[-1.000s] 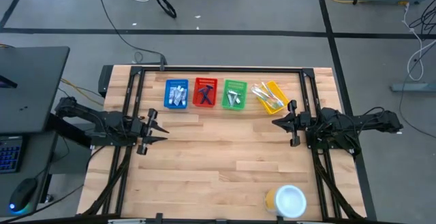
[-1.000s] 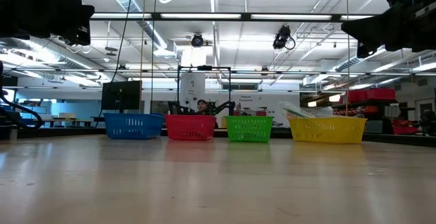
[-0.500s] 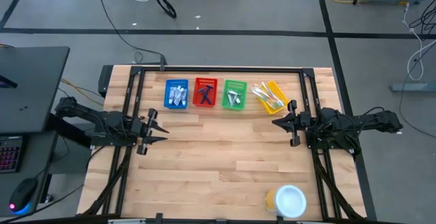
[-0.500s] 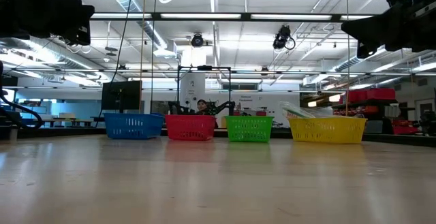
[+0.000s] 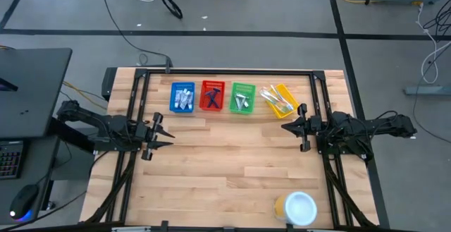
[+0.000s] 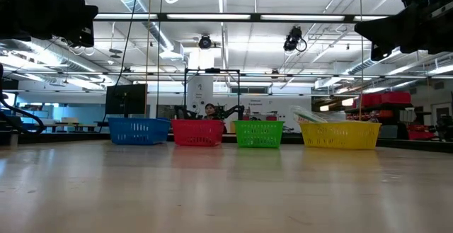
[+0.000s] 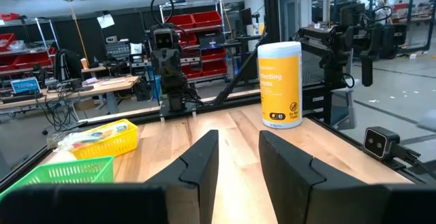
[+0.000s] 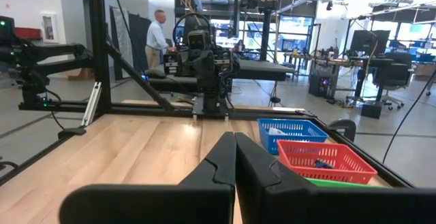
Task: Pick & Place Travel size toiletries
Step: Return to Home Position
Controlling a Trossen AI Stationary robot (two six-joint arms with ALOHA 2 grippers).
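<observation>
The travel size toiletries lie in four small baskets in a row at the table's far edge. White-and-blue tubes (image 5: 184, 99) fill the blue basket (image 5: 174, 91). Dark razors (image 5: 211, 100) are in the red basket (image 5: 204, 87), silvery tubes (image 5: 242, 103) in the green basket (image 5: 251, 89). Toothbrushes (image 5: 275, 99) lie in the yellow basket (image 5: 287, 93), reaching over its rim. My left gripper (image 5: 168, 137) (image 7: 238, 142) hovers level at the table's left, open, nothing between its fingers. My right gripper (image 5: 284, 127) (image 8: 235, 141) hovers level at the right, shut and empty.
A round white-and-yellow container (image 5: 297, 208) (image 7: 280, 84) stands near the front right corner. A dark frame (image 5: 225, 70) runs along the table's far and side edges. Bare wood lies between the two grippers. A person (image 8: 158, 30) stands in the room beyond.
</observation>
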